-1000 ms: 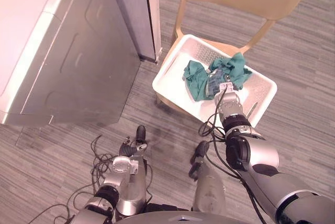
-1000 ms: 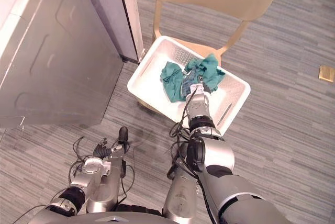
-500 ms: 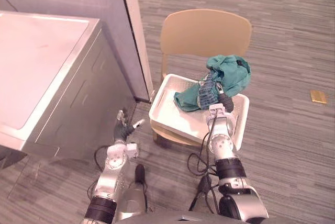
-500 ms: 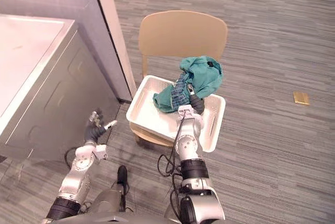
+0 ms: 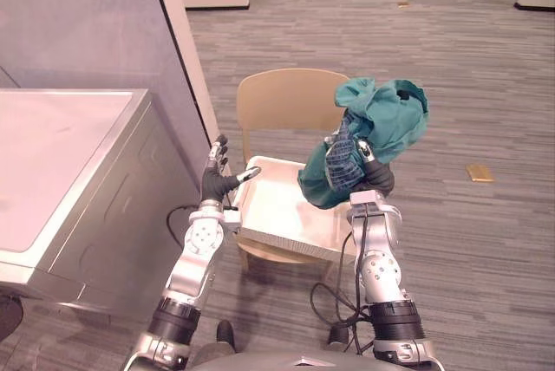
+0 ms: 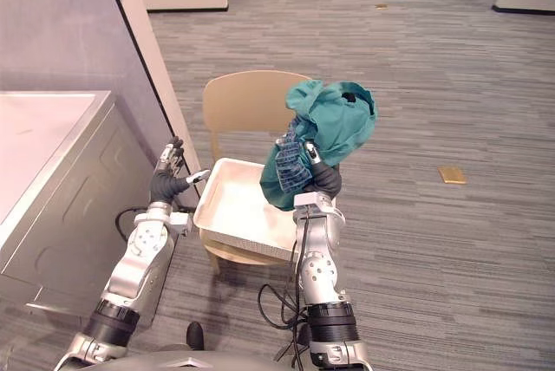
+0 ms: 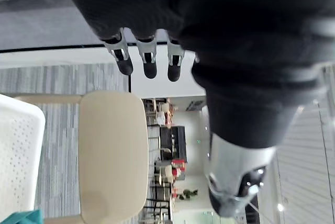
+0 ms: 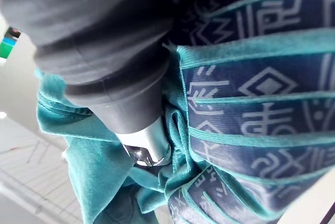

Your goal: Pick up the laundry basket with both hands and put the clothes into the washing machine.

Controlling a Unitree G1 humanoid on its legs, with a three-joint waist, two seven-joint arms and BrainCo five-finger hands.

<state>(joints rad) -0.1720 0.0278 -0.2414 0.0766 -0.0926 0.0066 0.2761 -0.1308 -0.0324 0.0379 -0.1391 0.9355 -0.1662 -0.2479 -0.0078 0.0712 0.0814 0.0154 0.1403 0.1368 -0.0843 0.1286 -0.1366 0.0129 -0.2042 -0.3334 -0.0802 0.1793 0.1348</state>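
A white laundry basket point(image 5: 276, 208) sits on the seat of a tan chair point(image 5: 279, 102). My right hand point(image 5: 378, 179) is raised over the basket's right side and is shut on a teal garment with a dark blue patterned part point(image 5: 382, 118), which hangs bunched above the basket. In the right wrist view the cloth point(image 8: 251, 93) wraps round the hand point(image 8: 141, 111). My left hand point(image 5: 217, 183) is up beside the basket's left rim, open, with its thumb pointing at the rim. Its straight fingers point(image 7: 149, 66) show in the left wrist view, with the chair back point(image 7: 112, 150) beyond them.
The grey washing machine point(image 5: 61, 154) stands at the left, its flat top facing me. A grey partition point(image 5: 95, 16) with a pale edge rises behind it, close to the chair. A small tan object point(image 5: 479, 172) lies on the carpet at the right.
The camera has tilted up. My right hand has lifted the teal garment out of the basket. My left hand has risen from low beside my leg to the basket's left rim.
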